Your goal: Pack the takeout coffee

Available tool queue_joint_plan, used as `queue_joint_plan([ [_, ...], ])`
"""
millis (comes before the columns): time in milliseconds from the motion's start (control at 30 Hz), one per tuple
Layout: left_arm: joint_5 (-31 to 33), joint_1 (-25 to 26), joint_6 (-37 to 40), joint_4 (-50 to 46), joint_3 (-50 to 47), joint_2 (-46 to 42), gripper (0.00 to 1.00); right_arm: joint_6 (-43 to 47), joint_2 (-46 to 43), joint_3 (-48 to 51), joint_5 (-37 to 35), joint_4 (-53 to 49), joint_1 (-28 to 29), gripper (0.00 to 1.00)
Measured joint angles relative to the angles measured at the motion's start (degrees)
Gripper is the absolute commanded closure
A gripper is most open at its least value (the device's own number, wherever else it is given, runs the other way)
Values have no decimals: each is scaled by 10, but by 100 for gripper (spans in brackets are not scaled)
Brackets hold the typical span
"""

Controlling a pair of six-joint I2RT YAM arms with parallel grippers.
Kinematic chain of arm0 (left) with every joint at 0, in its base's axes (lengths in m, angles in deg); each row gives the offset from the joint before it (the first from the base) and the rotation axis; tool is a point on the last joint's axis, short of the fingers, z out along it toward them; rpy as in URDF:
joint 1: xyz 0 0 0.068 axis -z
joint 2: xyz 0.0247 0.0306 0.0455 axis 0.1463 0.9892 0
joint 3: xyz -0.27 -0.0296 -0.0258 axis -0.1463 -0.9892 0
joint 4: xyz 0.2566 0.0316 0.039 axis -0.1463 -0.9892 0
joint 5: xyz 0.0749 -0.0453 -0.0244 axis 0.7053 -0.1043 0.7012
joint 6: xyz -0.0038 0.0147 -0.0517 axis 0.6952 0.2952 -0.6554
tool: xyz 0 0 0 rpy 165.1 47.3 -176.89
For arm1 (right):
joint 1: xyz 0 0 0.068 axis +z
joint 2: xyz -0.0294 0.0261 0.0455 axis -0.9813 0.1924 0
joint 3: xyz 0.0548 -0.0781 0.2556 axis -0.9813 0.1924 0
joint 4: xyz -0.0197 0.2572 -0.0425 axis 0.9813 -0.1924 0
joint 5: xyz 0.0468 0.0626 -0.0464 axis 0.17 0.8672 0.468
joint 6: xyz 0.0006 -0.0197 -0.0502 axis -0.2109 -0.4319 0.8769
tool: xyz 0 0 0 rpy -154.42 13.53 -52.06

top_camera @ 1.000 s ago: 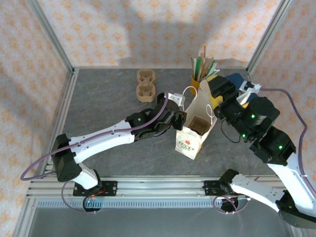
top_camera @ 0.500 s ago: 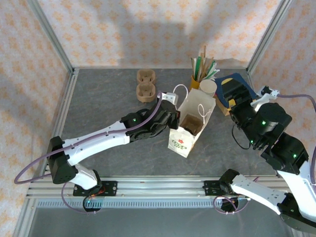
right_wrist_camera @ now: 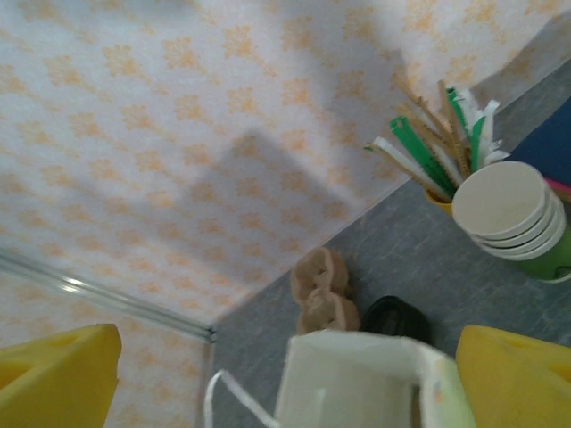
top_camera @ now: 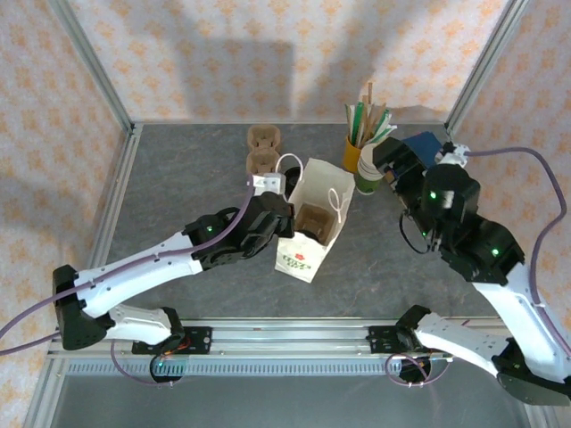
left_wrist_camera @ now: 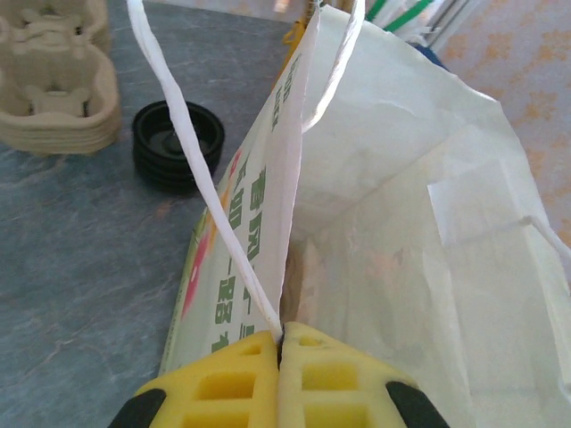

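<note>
The top view shows both arms over the grey surface (top_camera: pixel 178 178). The paper bag (top_camera: pixel 302 257) stands open in the middle of the frame. The left wrist view shows, close up, a round black pile of lids (left_wrist_camera: pixel 177 143) at upper left, just beside the cardboard cup trays (left_wrist_camera: pixel 53 89). The right wrist view looks past the bag's rim. It shows a stack of white cups (right_wrist_camera: pixel 508 209) at the right edge, next to sticks and straws (right_wrist_camera: pixel 428 143).

The left claw (left_wrist_camera: pixel 281 337) is squeezed together on the paper bag's top edge and white handle. The right claw (right_wrist_camera: pixel 287 332) is wide apart and holds nothing. The bag has brown cardboard inside, but I cannot tell where the takeout coffee is.
</note>
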Motion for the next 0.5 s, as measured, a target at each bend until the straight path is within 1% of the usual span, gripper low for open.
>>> queue_joint_plan([
  [67, 12, 0, -14, -9, -8, -11, 98, 15, 22, 0, 49, 7, -57, 3],
  [133, 23, 0, -29, -16, -20, -25, 98, 32, 48, 4, 114, 20, -134, 4],
  [200, 33, -1, -43, -24, -33, -40, 99, 53, 78, 14, 167, 34, -184, 3],
  [333, 51, -2, -75, -47, -48, -63, 99, 99, 152, 25, 255, 47, -242, 5],
  [433, 57, -2, -92, -49, -60, -79, 98, 130, 206, 25, 295, 58, -273, 6],
  [500, 59, -2, -102, -49, -71, -91, 96, 151, 232, 25, 308, 67, -283, 7],
])
